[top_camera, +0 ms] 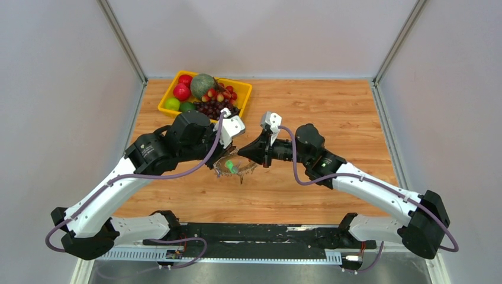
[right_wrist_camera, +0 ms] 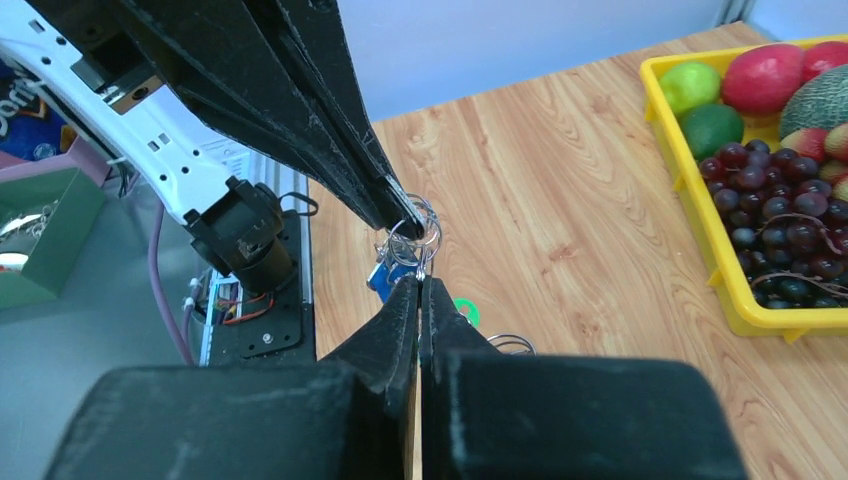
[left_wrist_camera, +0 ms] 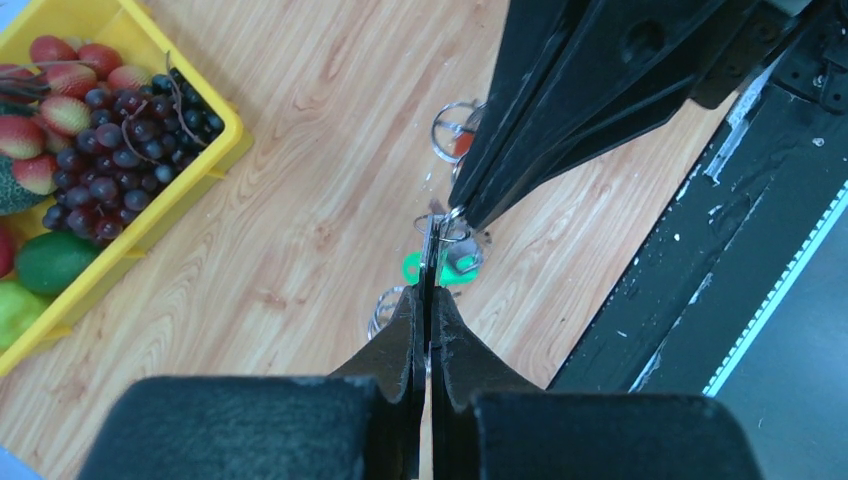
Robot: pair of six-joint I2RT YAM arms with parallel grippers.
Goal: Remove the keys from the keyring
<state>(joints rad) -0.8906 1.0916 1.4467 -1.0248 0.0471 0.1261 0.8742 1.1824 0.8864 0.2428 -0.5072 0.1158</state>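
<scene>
One broad table (top_camera: 331, 118) of warm, straight-grained wood carries everything. At its back left sits a rectangular yellow plastic tray (top_camera: 246, 90) heaped with glossy fruit: round red and green pieces, a ribbed melon and dark beaded grapes. Near the table's middle, the left gripper (left_wrist_camera: 428, 298) and the right gripper (right_wrist_camera: 419, 285) meet tip to tip; both are matte black wedges tapering to narrow points. The left fingers (left_wrist_camera: 405, 335) are pressed together on the keyring (right_wrist_camera: 428, 222), thin silvery wire loops seen edge-on from that wrist. The right fingers (right_wrist_camera: 392, 330) are pressed flat at the same loops, but what lies between them cannot be told. The keys (right_wrist_camera: 384, 274) bunch just beneath the tips, with blue and green plastic heads showing. A small ring (left_wrist_camera: 455, 128) hangs in the air nearby.
</scene>
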